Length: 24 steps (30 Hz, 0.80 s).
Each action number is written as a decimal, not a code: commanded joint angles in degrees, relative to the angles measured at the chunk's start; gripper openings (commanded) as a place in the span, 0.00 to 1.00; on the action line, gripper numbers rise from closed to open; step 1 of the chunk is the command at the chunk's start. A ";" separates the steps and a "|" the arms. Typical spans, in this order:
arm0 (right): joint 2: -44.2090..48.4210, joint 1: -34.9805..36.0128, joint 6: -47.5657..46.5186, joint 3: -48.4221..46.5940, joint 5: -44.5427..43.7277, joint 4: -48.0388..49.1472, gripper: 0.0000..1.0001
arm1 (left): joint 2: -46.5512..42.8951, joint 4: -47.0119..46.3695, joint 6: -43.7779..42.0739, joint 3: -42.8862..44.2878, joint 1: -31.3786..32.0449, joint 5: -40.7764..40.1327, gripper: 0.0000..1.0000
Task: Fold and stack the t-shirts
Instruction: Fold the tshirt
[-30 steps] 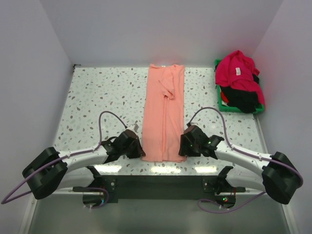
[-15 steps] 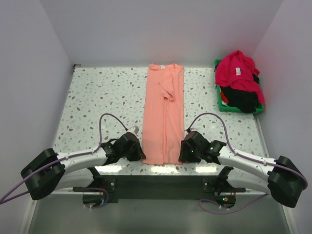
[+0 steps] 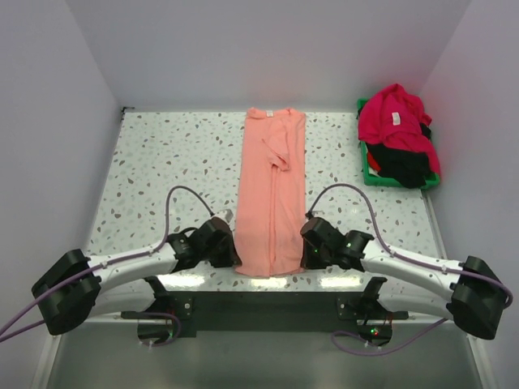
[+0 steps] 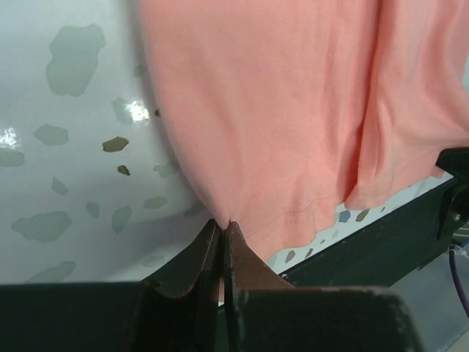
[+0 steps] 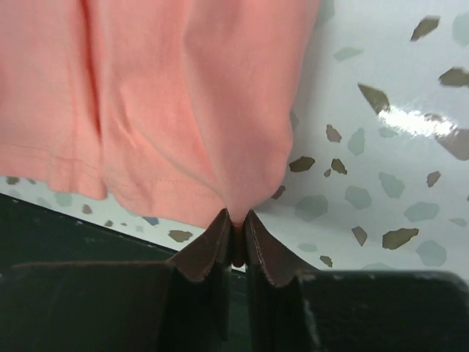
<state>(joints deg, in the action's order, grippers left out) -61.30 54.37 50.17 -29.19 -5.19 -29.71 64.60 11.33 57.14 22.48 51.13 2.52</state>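
The salmon-pink t-shirt [image 3: 272, 190] lies as a long narrow strip down the middle of the table, sleeves folded in, neck at the far end. My left gripper [image 3: 234, 256] is shut on its near-left hem corner, where the pink cloth [image 4: 264, 125] is pinched between the jaws [image 4: 222, 224]. My right gripper [image 3: 306, 253] is shut on the near-right hem corner, pink cloth [image 5: 183, 103] bunching into its jaws [image 5: 236, 216]. The crimson red t-shirt [image 3: 393, 117] with a white label lies over the black t-shirt [image 3: 405, 164] at the far right.
A green plastic bin [image 3: 366, 173] at the far right edge holds the red and black shirts. The speckled tabletop [image 3: 170, 162] spreads left of the pink shirt. The table's dark near edge [image 3: 268, 308] runs just below the hem. White walls enclose three sides.
Both grippers have drawn toward the table's near edge, pulling the pink shirt's hem with them. The shirt has slid slightly nearer and stretched straighter.
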 commanded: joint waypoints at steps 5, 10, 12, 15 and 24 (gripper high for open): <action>-0.31 -3.38 -6.66 -14.03 -6.77 -5.88 0.11 | 1.58 5.63 -7.74 14.76 -3.84 0.46 0.00; -6.80 -7.87 -10.88 -20.54 -5.36 -2.64 0.11 | 8.42 4.31 -11.78 22.07 -10.43 5.03 0.00; -11.11 -9.89 -12.55 -23.80 -5.01 -1.23 0.11 | 11.15 3.70 -12.58 25.93 -12.54 6.08 0.00; -17.52 -12.88 -14.40 -28.98 -3.96 0.27 0.10 | 18.60 2.29 -13.02 30.59 -15.09 8.11 0.00; -32.03 -21.31 -16.86 -41.73 -2.11 2.47 0.08 | 33.73 0.09 -13.29 42.55 -21.94 9.96 0.00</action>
<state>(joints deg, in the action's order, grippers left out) -91.68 35.46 35.48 -66.43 -7.92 -29.52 95.20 14.28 45.52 59.96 31.33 10.87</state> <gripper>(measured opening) 0.094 0.085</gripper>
